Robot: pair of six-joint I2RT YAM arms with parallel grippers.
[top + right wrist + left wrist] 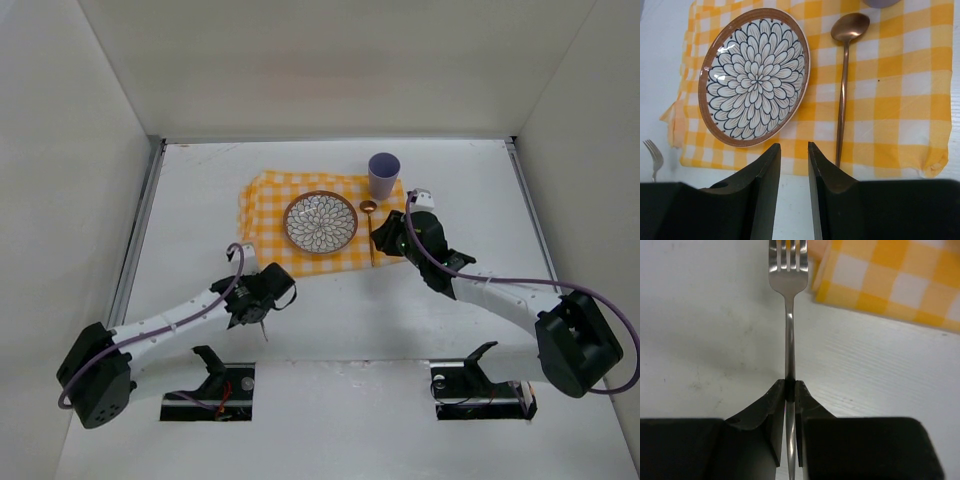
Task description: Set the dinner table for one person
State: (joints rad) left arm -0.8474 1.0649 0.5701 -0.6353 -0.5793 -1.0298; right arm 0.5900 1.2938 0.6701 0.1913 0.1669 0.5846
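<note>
The dinner table point(200, 200) is a white top with an orange-yellow-and-white checked cloth point(270, 195) as place mat. On the cloth lie a flower-patterned plate point(320, 222), a copper spoon point(369, 225) right of it and a lilac cup point(384, 176) at the far right corner. My left gripper point(268, 292) is shut on a steel fork point(788, 315) by its handle, tines forward, just off the cloth's near left corner point(890, 280). My right gripper point(794, 146) is open and empty over the cloth's near edge, between the plate point(754, 77) and the spoon point(845, 75).
White walls stand on the left, back and right. A metal rail point(140, 230) runs along the table's left edge. The fork's tines point(654, 157) show at the left edge of the right wrist view, over bare table beside the cloth.
</note>
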